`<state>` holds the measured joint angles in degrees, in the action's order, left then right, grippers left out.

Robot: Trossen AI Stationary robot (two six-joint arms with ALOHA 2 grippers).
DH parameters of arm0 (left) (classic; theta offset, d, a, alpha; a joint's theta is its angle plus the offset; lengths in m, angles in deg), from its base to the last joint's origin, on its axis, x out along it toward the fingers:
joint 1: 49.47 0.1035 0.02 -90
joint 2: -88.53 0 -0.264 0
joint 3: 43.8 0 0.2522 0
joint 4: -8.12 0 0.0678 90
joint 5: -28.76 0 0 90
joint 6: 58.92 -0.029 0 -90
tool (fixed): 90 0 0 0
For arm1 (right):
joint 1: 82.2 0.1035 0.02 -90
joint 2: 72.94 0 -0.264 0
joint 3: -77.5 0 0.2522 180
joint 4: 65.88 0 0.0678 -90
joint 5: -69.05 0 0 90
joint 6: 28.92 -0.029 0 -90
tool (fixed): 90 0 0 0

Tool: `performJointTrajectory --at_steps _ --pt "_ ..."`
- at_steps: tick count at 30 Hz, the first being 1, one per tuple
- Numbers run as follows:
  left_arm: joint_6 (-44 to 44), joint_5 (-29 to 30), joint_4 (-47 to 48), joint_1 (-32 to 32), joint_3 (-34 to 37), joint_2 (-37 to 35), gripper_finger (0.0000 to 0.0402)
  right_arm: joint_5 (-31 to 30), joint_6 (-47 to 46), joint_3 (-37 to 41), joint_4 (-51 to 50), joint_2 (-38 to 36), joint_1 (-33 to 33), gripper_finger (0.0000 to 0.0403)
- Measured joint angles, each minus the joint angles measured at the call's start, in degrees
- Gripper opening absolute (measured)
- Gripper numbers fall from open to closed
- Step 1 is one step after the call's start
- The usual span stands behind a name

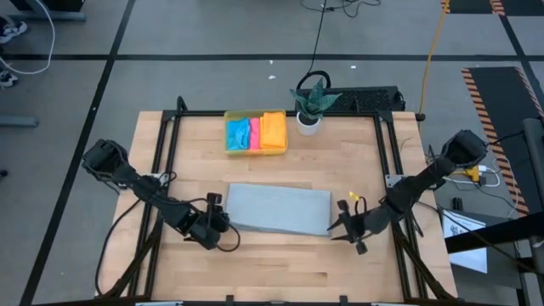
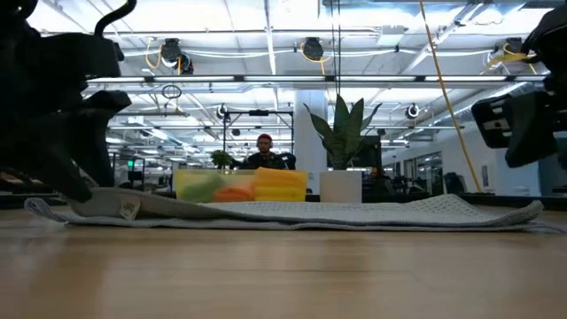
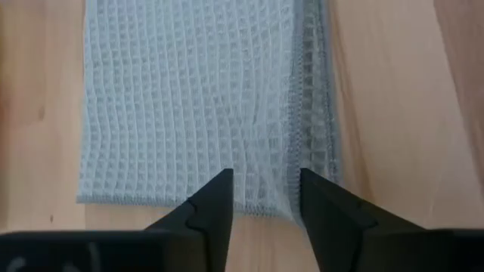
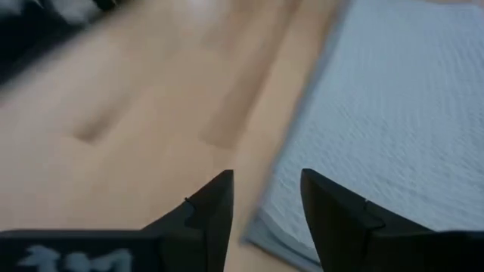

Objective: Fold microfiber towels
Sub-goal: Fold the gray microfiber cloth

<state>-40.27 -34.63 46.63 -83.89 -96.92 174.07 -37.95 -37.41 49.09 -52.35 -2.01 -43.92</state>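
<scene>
Grey waffle-weave microfiber towel (image 1: 279, 209) is lying flat as a long rectangle mid-counter (image 1: 255, 272), apparently folded once, since we are seeing doubled edges along one side. We are holding our left pincer (image 3: 266, 198) at one short end and our right pincer (image 4: 266, 198) at the other, both with fingers parted and empty, probably placed for the next fold. Folded blue, pink and orange towels (image 1: 255, 132) are sitting in the translucent yellow plastic tray (image 1: 228, 134) behind.

Light grey towel (image 1: 279, 209) folded flat mid-table — blue (image 1: 238, 133), pink (image 1: 254, 133), orange (image 1: 273, 131) towels folded side by side beyond.
</scene>
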Motion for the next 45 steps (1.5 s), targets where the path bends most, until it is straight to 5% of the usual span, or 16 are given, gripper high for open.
performJointTrajectory --at_steps 14,21,30,45 --pt "1.82 0.0 -0.01 0.0 0.66 0.0 0.0083 -5.92 9.53 -14.48 -19.42 15.31 0.04 0.0087" --pt "2.52 -0.02 0.21 -0.01 0.66 0.0 0.0061 -5.75 9.63 -14.76 -21.1 11.54 0.11 0.0006" --pt "2.81 0.68 0.55 -0.95 0.46 0.0 0.0006 -5.5 8.76 -14.76 -25.55 5.57 0.13 0.0009" --pt "5.65 5.89 4.13 -5.84 -1.53 -0.02 0.0005 -8.53 6.32 -14.76 -26.67 2.23 3.41 0.0002"
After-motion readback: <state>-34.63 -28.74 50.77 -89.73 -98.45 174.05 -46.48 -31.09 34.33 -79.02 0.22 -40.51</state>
